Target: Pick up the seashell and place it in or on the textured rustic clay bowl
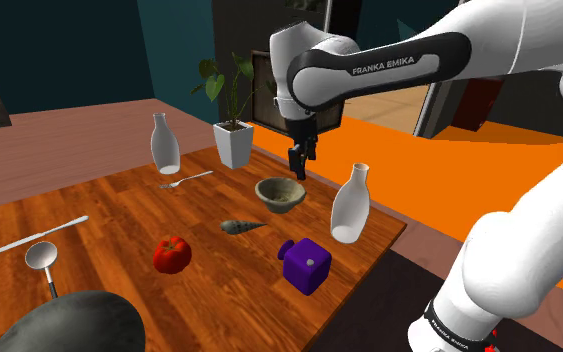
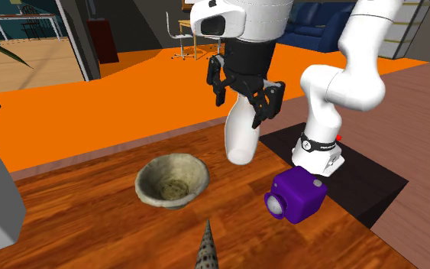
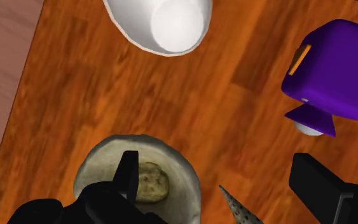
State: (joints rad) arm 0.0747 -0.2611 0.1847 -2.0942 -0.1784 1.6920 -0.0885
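Fingers [image 3: 128,172] were spread wide with nothing between them, the gripper [image 1: 299,160] hanging over the rough, mottled grey-tan bowl [image 1: 280,192]. The seashell [image 1: 241,226], a skinny speckled cone, lay on the wood-grain table [image 1: 119,210] just beside that bowl. The shoulder view took in a glossy red tomato [image 1: 172,253] and a potted plant [image 1: 234,120], while the wrist view looked down on a smooth white vase [image 3: 165,25] and a boxy purple cube [image 3: 336,70].

The reddish-brown plank counter [image 1: 119,210] looks like polished wood. Under the jaws, the round grey-beige clay bowl [image 2: 150,183] is rough and matt. Beside them, the tall white vase [image 2: 240,145] is smooth.
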